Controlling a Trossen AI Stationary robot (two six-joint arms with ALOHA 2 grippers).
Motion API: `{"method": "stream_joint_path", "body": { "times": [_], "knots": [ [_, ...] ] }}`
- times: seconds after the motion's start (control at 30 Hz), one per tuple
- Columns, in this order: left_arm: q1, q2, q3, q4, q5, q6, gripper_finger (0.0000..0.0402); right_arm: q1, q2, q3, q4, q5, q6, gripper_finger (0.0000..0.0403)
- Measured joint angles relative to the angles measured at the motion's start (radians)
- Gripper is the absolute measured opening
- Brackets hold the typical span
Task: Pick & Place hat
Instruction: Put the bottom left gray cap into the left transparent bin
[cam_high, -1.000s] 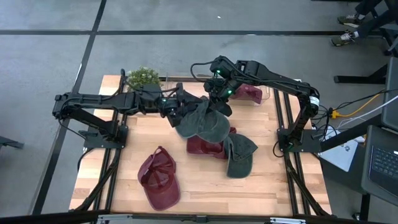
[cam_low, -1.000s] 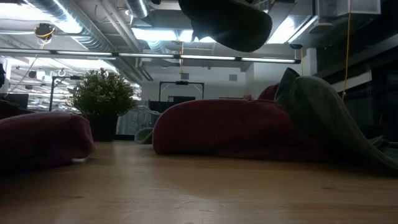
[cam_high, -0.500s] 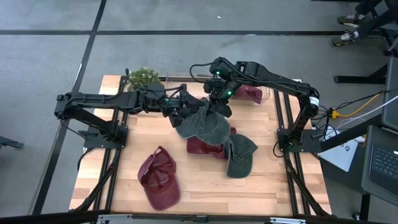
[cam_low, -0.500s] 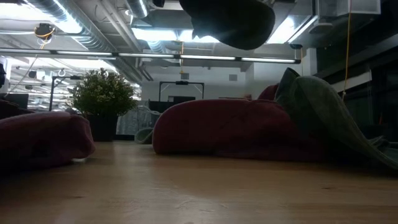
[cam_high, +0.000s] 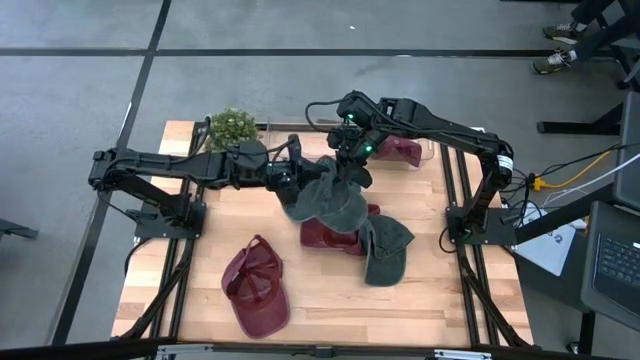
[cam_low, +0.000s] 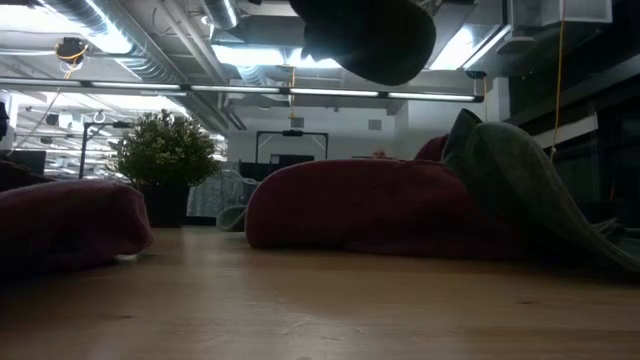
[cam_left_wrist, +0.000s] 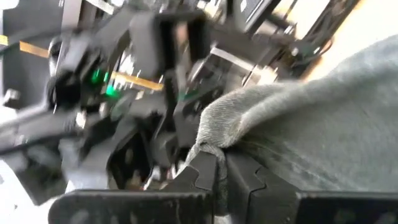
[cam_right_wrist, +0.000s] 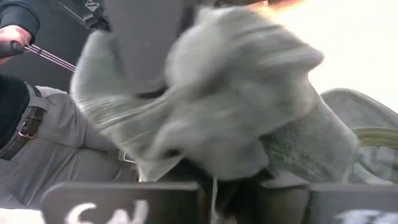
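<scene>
One grey-green fabric cap (cam_high: 325, 200) hangs in the air above the wooden bench (cam_high: 200, 250), carried between both grippers. The left gripper (cam_high: 292, 180) is clamped on the cap's edge; in the left wrist view its two dark fingers (cam_left_wrist: 205, 177) are pressed together on a fold of the grey cloth (cam_left_wrist: 298, 143). The right gripper (cam_high: 348, 165) sits at the cap's opposite upper edge with cloth bunched against it; its wrist view is filled with grey fabric (cam_right_wrist: 205, 118), and whether its fingers are clenched on it cannot be told. In the low view the lifted cap (cam_low: 365, 40) appears as a dark mass at the top, clear of the bench surface.

Count of caps in view: six. Directly below the grippers lies one maroon cap (cam_high: 330, 236), with a second grey-green cap (cam_high: 385, 250) touching its side and a third on the bench under the lifted cap. A second maroon cap (cam_high: 258, 285) lies upturned, well apart from the left gripper, towards the near edge. A third maroon cap (cam_high: 400, 150) rests just beyond the right gripper at the far edge.

One small potted green plant (cam_high: 230, 125) stands at the far edge, near the left arm.

A person in grey trousers (cam_right_wrist: 56, 155) shows in the right wrist view, beyond the bench.
</scene>
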Motion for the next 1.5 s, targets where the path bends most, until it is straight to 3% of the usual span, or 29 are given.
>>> {"method": "stream_joint_path", "body": {
  "times": [0.27,0.5,1.0,1.3,1.5],
  "knots": [
    [-0.011,-0.044,0.0,-0.091,-0.252,-0.107,0.0005,-0.003,0.0,0.0,-0.001,0.089,0.025,0.0097],
    [-0.009,-0.095,0.0,-0.245,-0.385,-0.286,0.0004,-0.05,0.0,0.0,-0.012,0.088,0.001,0.0157],
    [-0.001,-0.099,0.0,-0.282,-0.439,-0.388,0.0004,-0.106,-0.133,0.0,0.019,0.115,0.0,0.0177],
    [0.139,-0.058,0.0,-0.163,-0.435,-0.398,0.0004,-0.106,-0.195,0.0,-0.005,0.258,0.04,0.0177],
    [0.241,-0.004,0.0,-0.15,-0.451,-0.489,0.0004,-0.101,-0.203,0.0,-0.007,0.304,0.086,0.0177]
  ]
}}
